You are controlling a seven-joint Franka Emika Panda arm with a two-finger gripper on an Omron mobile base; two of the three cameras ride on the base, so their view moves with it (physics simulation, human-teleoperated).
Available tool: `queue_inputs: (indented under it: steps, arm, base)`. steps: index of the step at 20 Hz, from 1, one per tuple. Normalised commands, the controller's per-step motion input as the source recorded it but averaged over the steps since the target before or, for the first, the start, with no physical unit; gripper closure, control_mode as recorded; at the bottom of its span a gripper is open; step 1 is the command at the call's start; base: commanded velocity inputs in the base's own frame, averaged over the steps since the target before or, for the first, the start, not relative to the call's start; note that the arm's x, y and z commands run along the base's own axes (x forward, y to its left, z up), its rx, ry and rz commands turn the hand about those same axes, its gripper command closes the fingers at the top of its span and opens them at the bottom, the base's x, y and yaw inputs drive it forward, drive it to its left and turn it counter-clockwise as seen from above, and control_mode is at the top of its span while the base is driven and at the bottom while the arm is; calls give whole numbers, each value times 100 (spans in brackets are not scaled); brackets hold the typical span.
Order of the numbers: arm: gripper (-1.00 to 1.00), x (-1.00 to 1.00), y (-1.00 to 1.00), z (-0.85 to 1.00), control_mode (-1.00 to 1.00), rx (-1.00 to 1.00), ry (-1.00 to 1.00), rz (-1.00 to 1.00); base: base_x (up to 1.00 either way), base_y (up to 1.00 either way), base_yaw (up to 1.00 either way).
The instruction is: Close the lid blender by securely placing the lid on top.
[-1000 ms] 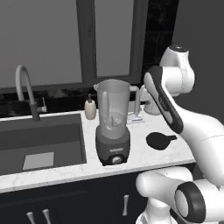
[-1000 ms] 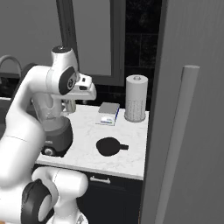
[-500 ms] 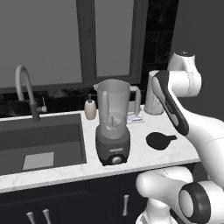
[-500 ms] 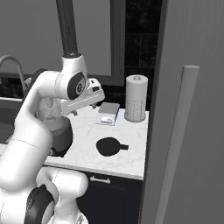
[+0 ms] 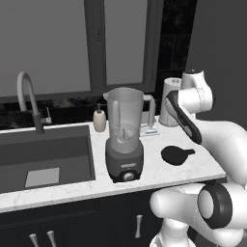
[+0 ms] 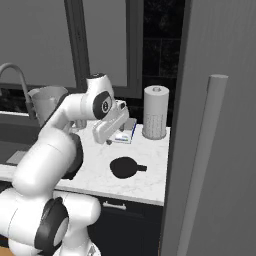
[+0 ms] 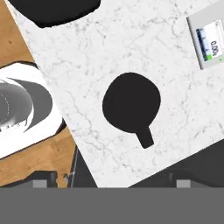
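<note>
The blender stands on the marble counter with its clear jar uncovered on the dark grey base. In the right base view its jar shows partly behind my arm. The black lid lies flat on the counter to the blender's right, tab pointing away from it. My gripper hangs above the lid, apart from it, open and empty. Seen from the hand, the lid sits near the centre, tab toward the lower right.
A white paper towel roll stands at the back right. A small scale lies behind the lid. A beige soap bottle, the sink and faucet are left. A tall dark panel bounds the right.
My arm has swung right and lowered, carrying the hand from beside the blender jar to above the lid. Lid and blender have not moved.
</note>
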Motion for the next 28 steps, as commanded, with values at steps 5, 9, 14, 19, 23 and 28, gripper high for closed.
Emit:
queue_inputs:
  steps: [5,9,14,19,23,28]
  arm:
    - [-100,26,-80,-46,-100,-2,2,50]
    - [-100,4,-51,-28,-100,6,-1,31]
    - [-100,0,-2,-5,-100,4,0,3]
    - [-100,0,1,-27,-100,-1,0,6]
    - [-100,0,1,-33,-100,0,0,10]
    - [-100,0,0,-30,-100,0,0,9]
  base:
    - [0,0,0]
    - [0,0,0]
    - [0,0,0]
    - [0,0,0]
    - [0,0,0]
    - [0,0,0]
